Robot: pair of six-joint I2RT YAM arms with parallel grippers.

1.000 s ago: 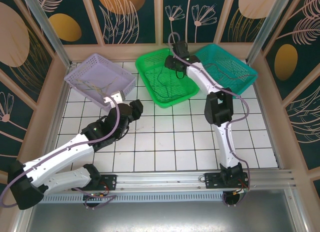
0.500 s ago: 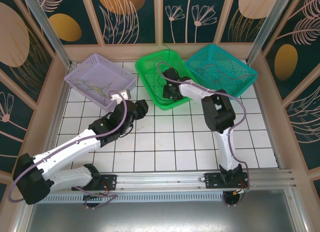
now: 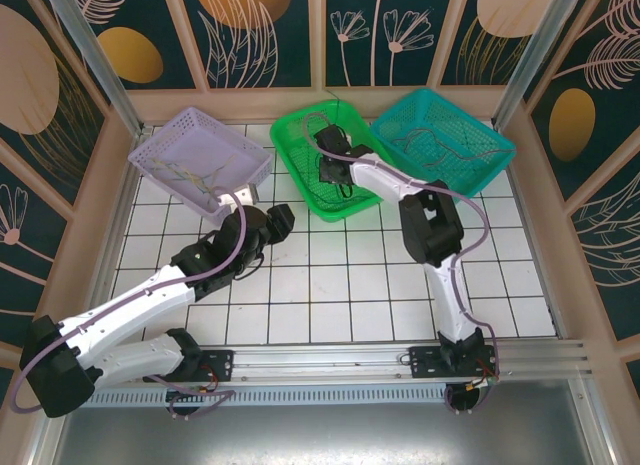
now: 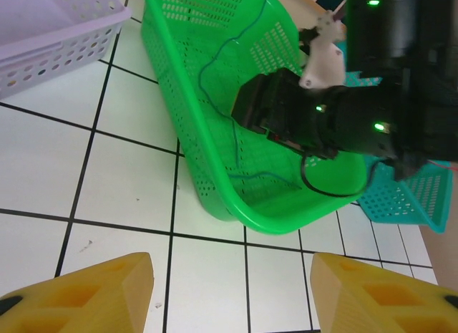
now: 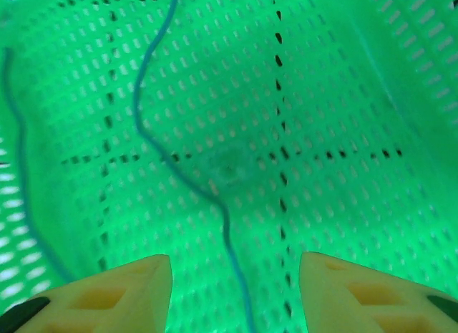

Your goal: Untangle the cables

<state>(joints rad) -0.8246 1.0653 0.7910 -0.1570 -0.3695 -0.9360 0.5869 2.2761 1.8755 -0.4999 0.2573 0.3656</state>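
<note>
Over the white tiles (image 4: 43, 168) the left gripper (image 4: 229, 276) hangs spread wide and empty, near the green basket (image 3: 300, 170). Inside the basket the right gripper (image 5: 232, 260) hangs low with its fingers (image 5: 107, 297) apart and nothing in them, so the right arm is nearer. The thin dark cable (image 5: 168, 161) lies on the basket floor and runs long-ways straight through the gap between those fingers, so a squeeze should catch it.

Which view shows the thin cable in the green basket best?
Right wrist: the cable runs close up across the floor of the green basket. Left wrist shows it thinner, beside the right arm; top external, as a faint dark line.
</note>
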